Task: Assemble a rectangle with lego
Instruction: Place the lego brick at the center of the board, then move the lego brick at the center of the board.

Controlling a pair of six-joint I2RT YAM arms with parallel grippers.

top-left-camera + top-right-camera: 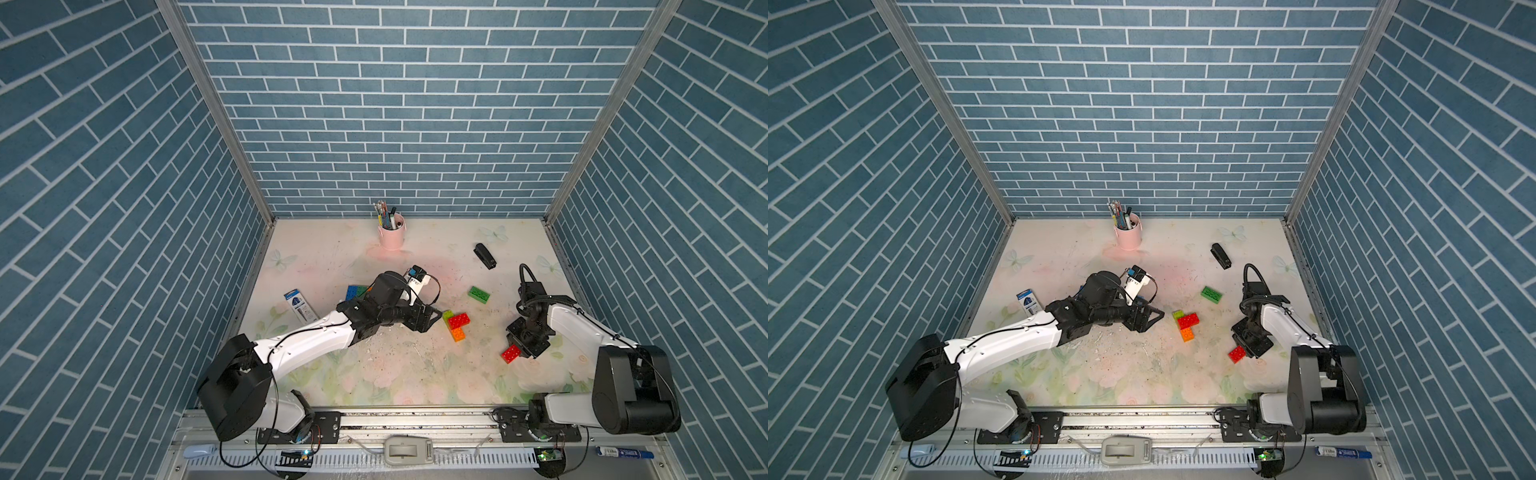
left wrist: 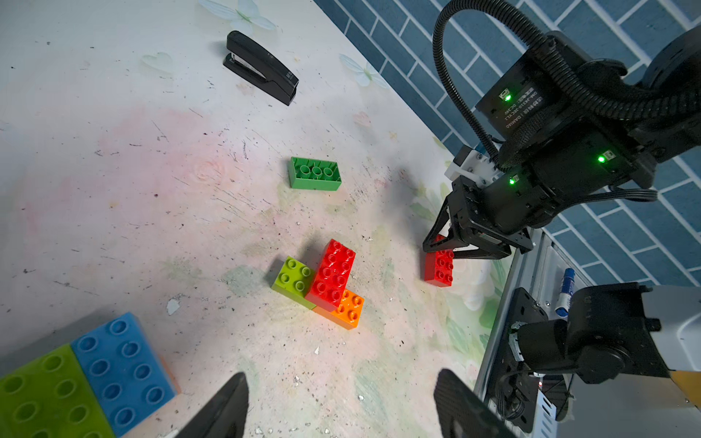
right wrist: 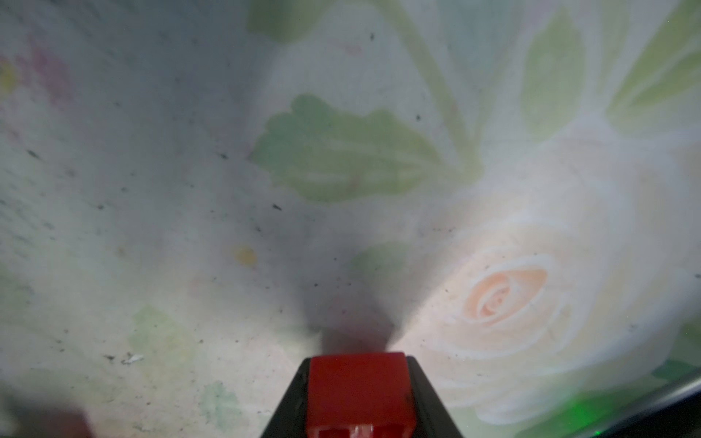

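Observation:
A small cluster sits mid-table: a red lego brick lies across a lime brick and an orange brick. My left gripper stands open just left of the cluster, with nothing between its fingers. A green brick lies upside down further back. My right gripper is shut on another red brick, low over the table at the right; the jaws press both its sides. Blue and lime bricks lie joined beside the left arm.
A pink pen cup stands at the back centre. A black stapler lies back right and a blue-white box lies at the left edge. A marker rests on the front rail.

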